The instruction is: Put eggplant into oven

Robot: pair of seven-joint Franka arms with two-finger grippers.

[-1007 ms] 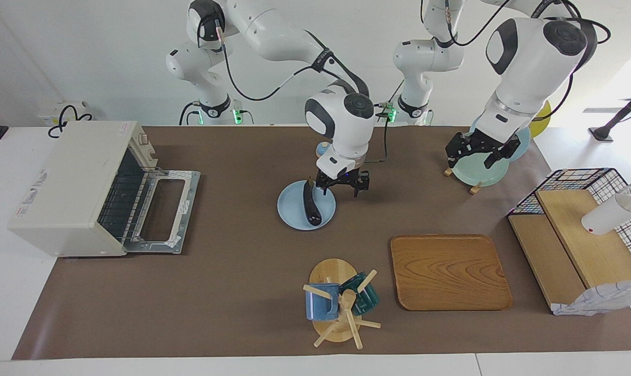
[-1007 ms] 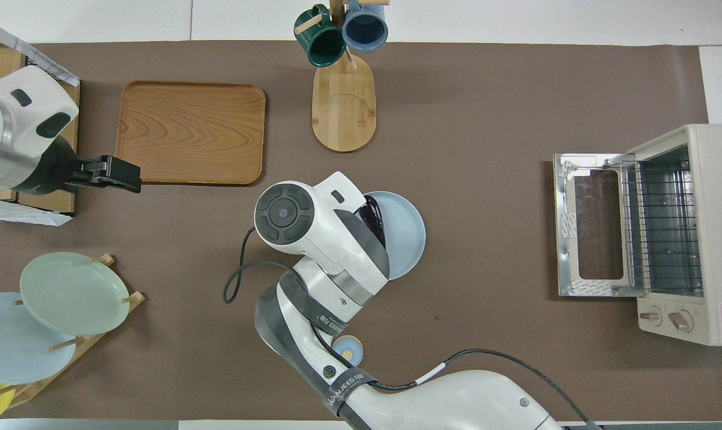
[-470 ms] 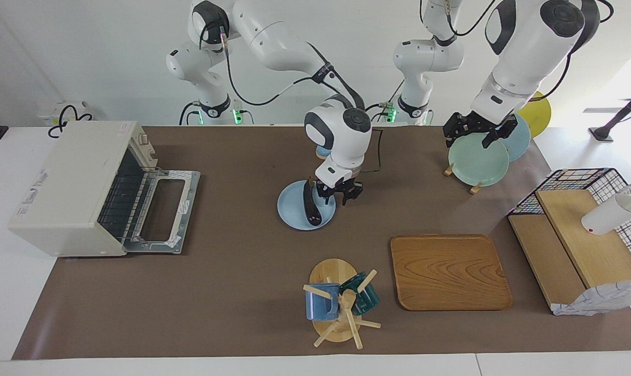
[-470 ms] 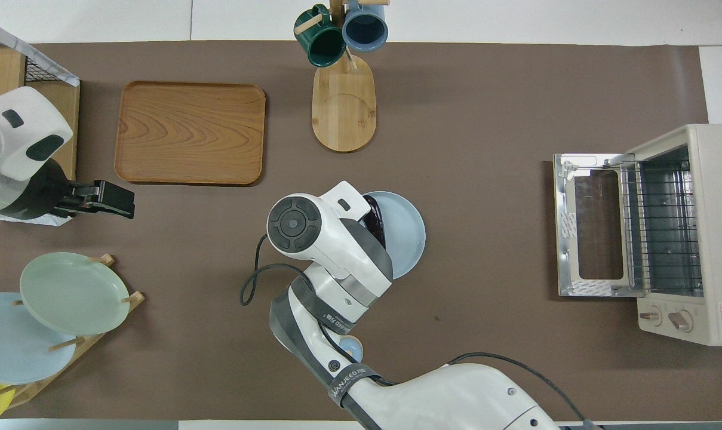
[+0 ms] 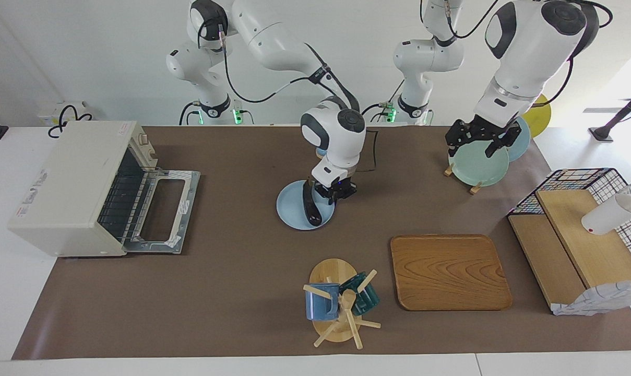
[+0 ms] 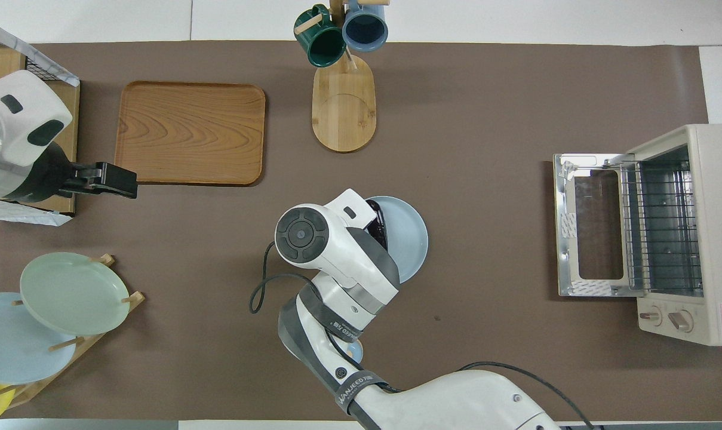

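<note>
Meanwhile, the right gripper (image 5: 337,195) stands low at the pale blue round plate (image 5: 292,210), jaws clenched beside the slim, glossy dark purple eggplant (image 5: 309,206).

Landmark: the plate, mid-tabletop. On it lies the eggplant, whether gripped cannot be told. Toward the right arm's end stands the boxy cream-white toaster oven (image 5: 71,183), door dropped open. The left gripper (image 5: 477,141), jaws released, waits high over the mat by the wooden tray.

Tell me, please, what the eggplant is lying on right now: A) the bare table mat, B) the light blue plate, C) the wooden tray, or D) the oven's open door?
B: the eggplant lies on the light blue plate at mid-table, with the right gripper down beside it.
</note>
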